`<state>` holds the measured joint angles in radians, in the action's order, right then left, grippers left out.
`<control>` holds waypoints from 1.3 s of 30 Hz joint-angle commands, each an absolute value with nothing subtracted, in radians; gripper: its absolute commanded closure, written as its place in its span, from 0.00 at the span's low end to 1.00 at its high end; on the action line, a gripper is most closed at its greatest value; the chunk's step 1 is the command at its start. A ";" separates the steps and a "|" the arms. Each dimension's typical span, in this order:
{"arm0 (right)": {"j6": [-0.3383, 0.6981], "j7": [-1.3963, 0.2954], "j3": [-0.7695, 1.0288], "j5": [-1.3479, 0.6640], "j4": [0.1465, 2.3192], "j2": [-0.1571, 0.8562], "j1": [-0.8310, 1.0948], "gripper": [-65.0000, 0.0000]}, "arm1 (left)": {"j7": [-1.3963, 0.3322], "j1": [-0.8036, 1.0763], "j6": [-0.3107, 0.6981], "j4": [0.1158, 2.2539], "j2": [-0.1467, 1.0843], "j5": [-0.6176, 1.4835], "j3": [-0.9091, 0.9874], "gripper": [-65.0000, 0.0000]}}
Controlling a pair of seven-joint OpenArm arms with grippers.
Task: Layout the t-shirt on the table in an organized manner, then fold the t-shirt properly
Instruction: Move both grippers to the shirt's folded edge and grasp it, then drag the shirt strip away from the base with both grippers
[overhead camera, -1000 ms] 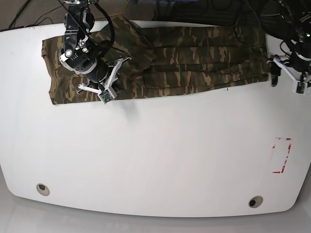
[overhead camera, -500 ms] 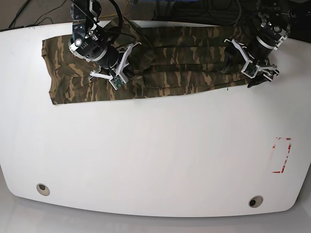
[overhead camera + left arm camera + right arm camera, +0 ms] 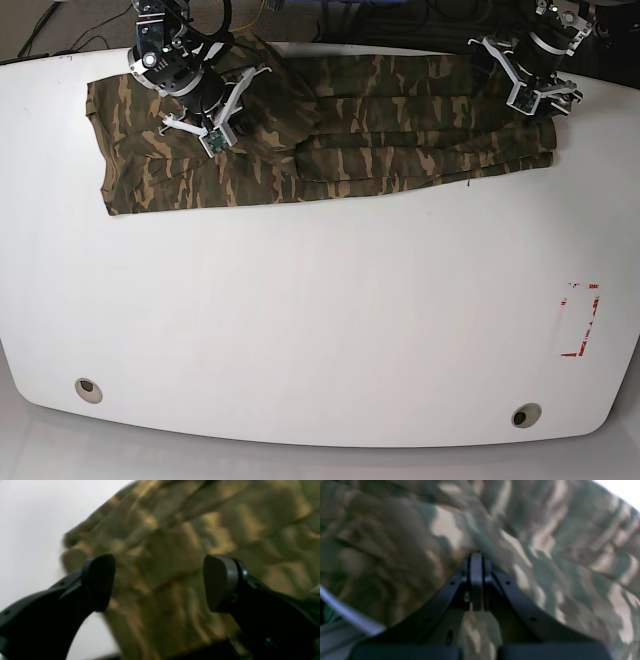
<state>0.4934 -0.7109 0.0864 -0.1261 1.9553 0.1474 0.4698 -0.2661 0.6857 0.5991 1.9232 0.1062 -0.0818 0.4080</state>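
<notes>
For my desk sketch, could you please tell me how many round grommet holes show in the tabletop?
2: one grommet hole near the front left corner, another grommet hole near the front right. More could lie hidden under the t-shirt.

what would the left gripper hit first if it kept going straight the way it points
Most likely the camouflage t-shirt: the open left gripper frames cloth directly ahead, though blur hides how close.
</notes>
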 commanded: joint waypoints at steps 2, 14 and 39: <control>0.492 -0.674 0.087 -0.107 1.966 0.159 0.486 1.00 | -0.252 0.708 0.595 1.937 0.102 -0.062 0.414 0.20; 0.498 -0.618 0.166 -0.113 1.751 0.157 0.423 1.00 | -0.274 0.644 0.595 1.868 0.128 -0.068 0.369 0.20; 0.558 -0.613 0.282 -0.111 1.633 0.159 0.343 1.00 | -0.274 0.372 0.698 1.569 0.272 -0.065 0.366 0.20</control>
<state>0.5877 -0.5373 0.2745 -0.1806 1.6398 0.1478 0.3332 -0.2348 0.3920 0.7128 1.5707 0.2584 -0.0238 0.3630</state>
